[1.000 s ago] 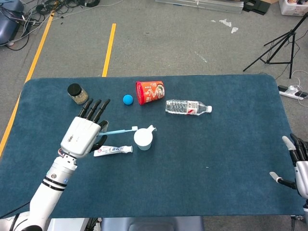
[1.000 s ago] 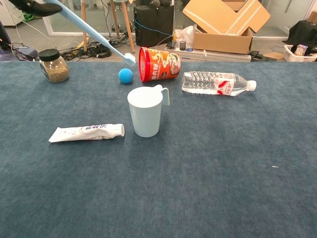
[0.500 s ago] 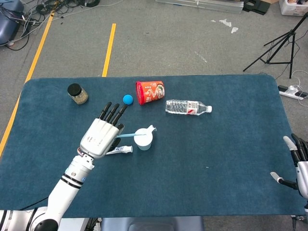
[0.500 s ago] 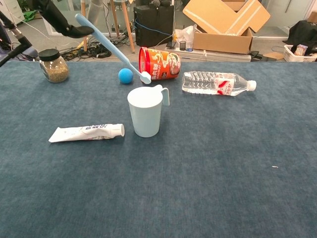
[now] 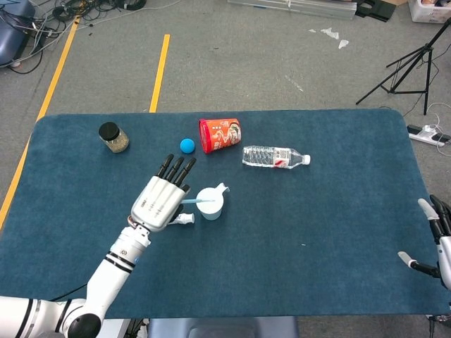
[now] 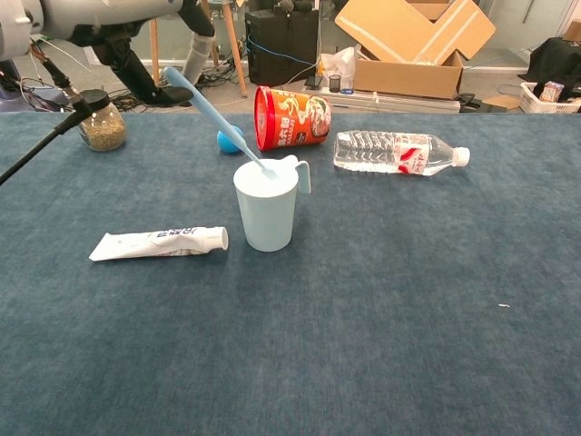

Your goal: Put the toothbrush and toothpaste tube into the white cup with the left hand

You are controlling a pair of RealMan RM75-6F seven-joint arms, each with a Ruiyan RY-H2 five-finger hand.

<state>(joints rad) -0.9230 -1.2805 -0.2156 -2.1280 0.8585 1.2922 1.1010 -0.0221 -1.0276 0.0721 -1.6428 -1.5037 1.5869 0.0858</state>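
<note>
- Your left hand (image 5: pixel 161 203) holds the toothbrush (image 6: pixel 216 119) by its handle, fingers stretched out above it, just left of the cup (image 6: pixel 266 205).
- The brush slants down to the right; its head sits at the cup's mouth, inside the rim.
- The cup stands upright on the blue table (image 5: pixel 317 232), handle to the right.
- The tube (image 6: pixel 159 242) lies flat just left of the cup, cap end toward it, not touching.
- Your right hand (image 5: pixel 438 241) hovers near the table's right edge, fingers apart, holding nothing.
- Behind the cup: blue ball (image 6: pixel 226 141), red can (image 6: pixel 292 116) on its side, bottle (image 6: pixel 399 152) lying down, jar (image 6: pixel 101 125) far left.
</note>
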